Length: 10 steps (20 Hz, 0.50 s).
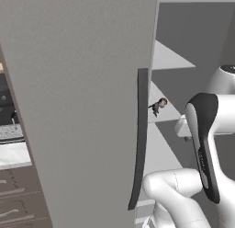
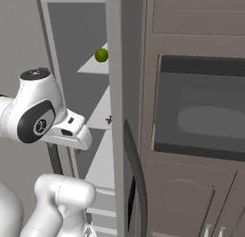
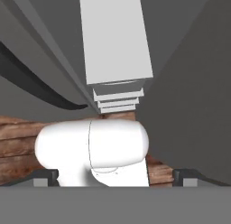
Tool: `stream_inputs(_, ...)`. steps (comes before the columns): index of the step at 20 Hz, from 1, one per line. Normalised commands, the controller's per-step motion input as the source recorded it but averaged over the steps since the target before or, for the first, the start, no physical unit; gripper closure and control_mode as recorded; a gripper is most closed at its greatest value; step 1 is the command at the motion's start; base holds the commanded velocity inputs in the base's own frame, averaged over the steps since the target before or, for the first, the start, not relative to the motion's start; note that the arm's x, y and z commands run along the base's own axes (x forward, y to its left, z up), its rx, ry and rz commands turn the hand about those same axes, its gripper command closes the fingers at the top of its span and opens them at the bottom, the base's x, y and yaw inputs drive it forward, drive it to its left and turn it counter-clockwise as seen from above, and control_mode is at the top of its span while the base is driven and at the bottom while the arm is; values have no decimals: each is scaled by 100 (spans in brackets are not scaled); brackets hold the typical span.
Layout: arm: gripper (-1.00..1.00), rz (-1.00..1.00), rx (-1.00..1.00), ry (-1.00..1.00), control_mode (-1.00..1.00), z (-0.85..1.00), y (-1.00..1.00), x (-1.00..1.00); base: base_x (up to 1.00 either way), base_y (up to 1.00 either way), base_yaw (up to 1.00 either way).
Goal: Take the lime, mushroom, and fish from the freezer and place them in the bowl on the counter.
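Looming closest in the left base view, the freezer's broad flat grey door stands swung open, its long dark vertical handle on the edge towards the arm. Past that edge lie the pale shelves, and on the middle one sits a small dark-and-tan object, probably the mushroom or the fish, though it is too small to tell which.

From the right base view, the door is seen edge-on between the arm and the brown wall cabinet with a built-in dark-glass oven. A round green lime rests on the upper shelf, near its front edge. A tiny dark speck shows on the shelf below.

Along the hand view, the two small dark finger tips stand at the far sides of the picture, so the gripper is spread wide and holds nothing. It looks down the shelf stack towards a brown wooden floor.

I judge the first reach has not begun. To do it well, tilt the hand up to shelf level, clear the door edge, then approach the lime straight on and centre it between the fingers before closing.
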Motion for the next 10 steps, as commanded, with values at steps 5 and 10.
stream_inputs(5,-100,0,0,0,100,0,0,0,9,-41,-11)
stream_inputs(10,-100,0,0,0,100,0,0,0,28,-6,-9)
